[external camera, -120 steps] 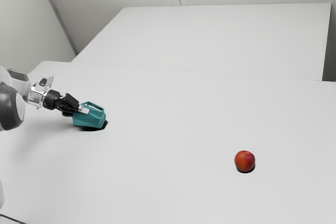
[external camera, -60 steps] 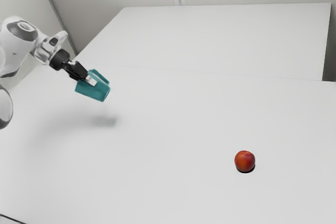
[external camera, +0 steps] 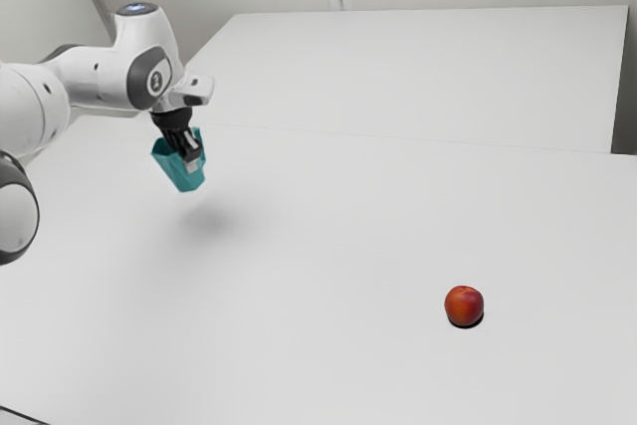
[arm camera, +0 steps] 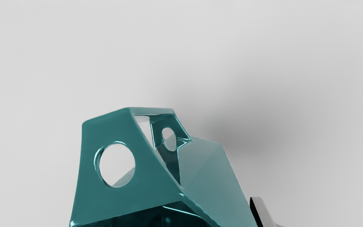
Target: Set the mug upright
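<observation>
The mug (external camera: 181, 168) is held in the air over the bench (external camera: 318, 276), well apart from the fruit (external camera: 464, 306), on its side toward the exterior view's left and farther from the camera. It leans, its wider mouth uppermost and its narrower base below, and its shadow falls on the bench apart from it. The claw (external camera: 191, 162) is closed on the mug, gripping its body; in the wrist view one fingertip (arm camera: 261, 209) sits against the outer wall.

The step in hand looks to be righting the mug and bringing it down base first. To do it well, I would turn the wrist until the base is level with the bench, then lower slowly, straight down, on a bare stretch well away from the fruit. A firm, even squeeze should stop the mug swinging between the fingers. I would release only once the whole base bears on the bench; let go while it leans, it could land on an edge and tip. The fingers should then open evenly and back off without snagging the handle (arm camera: 106, 164).

Counted: one mug, one claw, one round reddish fruit, one bench.
</observation>
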You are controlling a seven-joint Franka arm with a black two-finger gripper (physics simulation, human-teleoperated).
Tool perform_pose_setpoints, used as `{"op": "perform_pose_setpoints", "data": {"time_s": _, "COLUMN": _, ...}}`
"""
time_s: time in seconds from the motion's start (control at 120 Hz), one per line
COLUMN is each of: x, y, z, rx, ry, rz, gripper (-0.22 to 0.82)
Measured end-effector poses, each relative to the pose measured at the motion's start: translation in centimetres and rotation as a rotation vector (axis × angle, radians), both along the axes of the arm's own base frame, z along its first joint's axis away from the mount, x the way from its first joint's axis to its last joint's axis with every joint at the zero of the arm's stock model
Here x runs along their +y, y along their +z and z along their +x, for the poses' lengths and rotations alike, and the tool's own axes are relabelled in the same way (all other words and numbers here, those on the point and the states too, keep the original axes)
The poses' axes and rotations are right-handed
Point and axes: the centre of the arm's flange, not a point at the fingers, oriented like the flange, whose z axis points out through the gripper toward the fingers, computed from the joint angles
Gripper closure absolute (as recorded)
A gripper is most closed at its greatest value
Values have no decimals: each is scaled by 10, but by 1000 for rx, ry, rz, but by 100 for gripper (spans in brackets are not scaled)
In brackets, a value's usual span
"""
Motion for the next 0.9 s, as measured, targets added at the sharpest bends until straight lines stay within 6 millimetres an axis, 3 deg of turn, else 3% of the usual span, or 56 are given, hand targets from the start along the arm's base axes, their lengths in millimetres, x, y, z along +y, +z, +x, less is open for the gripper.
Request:
{"op": "perform_pose_setpoints", "data": {"time_s": 0.208, "x": -1, "y": -51, "z": 14, "rx": -11, "ry": 88, "rz": 32, "gripper": 78}}
{"op": "perform_pose_setpoints", "data": {"time_s": 0.55, "x": -2, "y": -82, "z": 21, "rx": -36, "ry": 213, "rz": 35, "gripper": 78}}
{"op": "perform_pose_setpoints", "data": {"time_s": 0.717, "x": -3, "y": -82, "z": 21, "rx": -40, "ry": 257, "rz": 24, "gripper": 41}}
{"op": "perform_pose_setpoints", "data": {"time_s": 0.808, "x": -4, "y": -78, "z": 21, "rx": -48, "ry": 274, "rz": 21, "gripper": 27}}
{"op": "perform_pose_setpoints", "data": {"time_s": 0.842, "x": -5, "y": -69, "z": 23, "rx": -60, "ry": 278, "rz": 19, "gripper": 23}}
{"op": "perform_pose_setpoints", "data": {"time_s": 0.9, "x": -9, "y": -31, "z": 33, "rx": -107, "ry": 280, "rz": 18, "gripper": 17}}
